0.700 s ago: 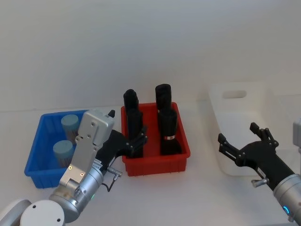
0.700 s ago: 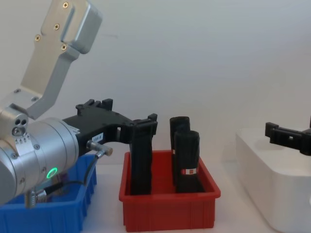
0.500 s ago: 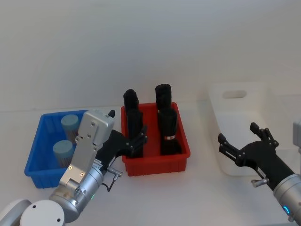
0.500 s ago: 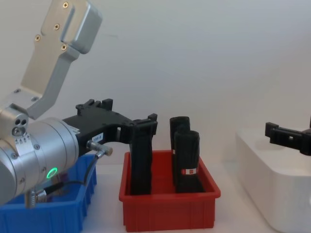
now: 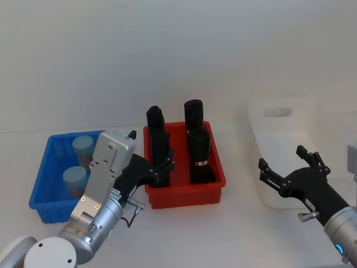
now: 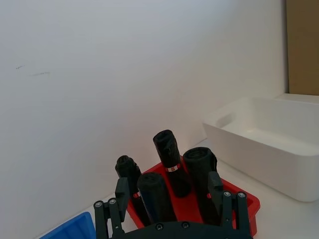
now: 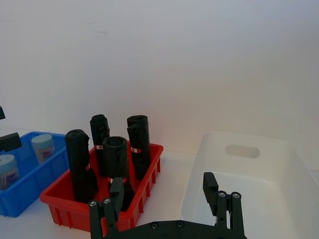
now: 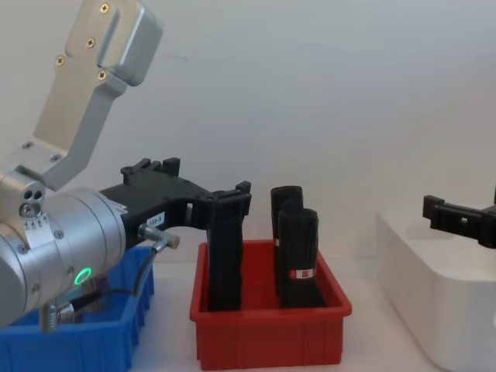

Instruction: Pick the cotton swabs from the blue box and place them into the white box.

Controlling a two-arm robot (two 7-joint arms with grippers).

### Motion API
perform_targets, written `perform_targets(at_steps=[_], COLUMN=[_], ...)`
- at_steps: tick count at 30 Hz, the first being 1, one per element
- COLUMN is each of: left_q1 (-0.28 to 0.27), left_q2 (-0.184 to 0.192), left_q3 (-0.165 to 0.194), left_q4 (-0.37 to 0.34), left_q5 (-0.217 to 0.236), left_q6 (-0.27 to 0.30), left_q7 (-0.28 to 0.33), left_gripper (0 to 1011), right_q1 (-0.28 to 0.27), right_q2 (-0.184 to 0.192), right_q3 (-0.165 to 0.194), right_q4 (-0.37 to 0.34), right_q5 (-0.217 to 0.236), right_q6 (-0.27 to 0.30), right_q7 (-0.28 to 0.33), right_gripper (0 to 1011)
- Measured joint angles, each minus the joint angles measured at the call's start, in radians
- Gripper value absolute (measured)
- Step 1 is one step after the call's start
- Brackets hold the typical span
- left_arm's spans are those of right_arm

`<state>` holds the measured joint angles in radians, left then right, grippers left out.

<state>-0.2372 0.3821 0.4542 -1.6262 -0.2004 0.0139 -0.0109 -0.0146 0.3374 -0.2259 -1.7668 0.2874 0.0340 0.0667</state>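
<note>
Nothing has changed over the last moments. Both arms stay where they were and nothing in the boxes has shifted, so the task is no further along.

The left gripper (image 5: 163,169) hangs with its jaws spread wide and empty. The wrist view shows the two fingers well apart with nothing between them. It sits over the near left corner of the red bin (image 5: 184,196), up at the height of the tops of the black rolls (image 5: 199,156). I cannot tell whether it touches the nearest roll.

The swabs (image 5: 82,146) are off to this gripper's left, two tubs standing upright in the blue box (image 5: 50,211) — one farther back than the gripper, one about level with it. Neither has been lifted. The gripper points away from them, toward the rolls, so I judge it must swing left and come down over a tub before any grasp.

The right gripper (image 5: 281,157) is also wide open and holds nothing. It hovers at the near left corner of the white box (image 5: 254,120), whose cavity lies just ahead of its fingers and to their right. No swabs show inside the white box.

With both arms still and both tubs in the blue box, the first pick has not begun — the task is at its start. The main risk I see is the left gripper knocking a roll as it turns toward the blue box.
</note>
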Motion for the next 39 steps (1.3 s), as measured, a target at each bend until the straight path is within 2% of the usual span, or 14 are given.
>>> perform_targets(at_steps=[39], left_q1=[-0.010], left_q2=[-0.002], left_q3=[-0.008], left_q4=[0.008], left_q5=[-0.004], left_q6=[0.006], left_q7=[-0.003], left_gripper=[1004], right_q1=[0.000], right_q2=[0.000], right_q3=[0.000], right_q4=[0.000], right_q5=[0.000], right_q6=[0.000], right_q7=[0.000], right_gripper=[1002])
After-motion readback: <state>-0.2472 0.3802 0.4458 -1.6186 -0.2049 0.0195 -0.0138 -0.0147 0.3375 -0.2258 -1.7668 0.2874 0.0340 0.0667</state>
